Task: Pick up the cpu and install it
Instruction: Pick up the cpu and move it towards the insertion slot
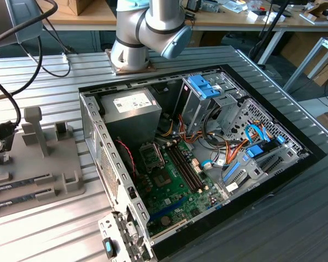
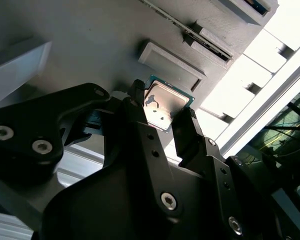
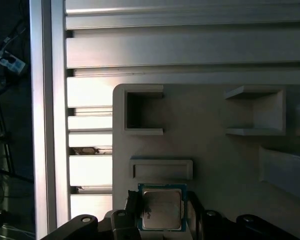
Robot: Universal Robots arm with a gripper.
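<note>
The cpu (image 2: 165, 100) (image 3: 161, 209) is a small square chip with a pale metal top and a green rim. It sits between my gripper's (image 2: 163, 106) (image 3: 162, 210) two black fingers (image 2: 188, 122), which press against its opposite edges over the grey holder tray (image 3: 215, 160). Whether the chip rests on the tray or hangs just above it, I cannot tell. In the exterior view the motherboard (image 1: 175, 177) lies inside the open computer case (image 1: 93, 125), and its socket frame (image 1: 152, 157) is near the power supply.
The grey tray (image 1: 54, 164) at the exterior view's left carries upright posts and long dark memory sticks (image 1: 16, 188). The case holds a power supply (image 1: 132, 106), a blue drive bracket (image 1: 203, 87) and loose cables. The arm's base (image 1: 132, 54) stands behind the case on a ribbed aluminium table (image 1: 54, 229).
</note>
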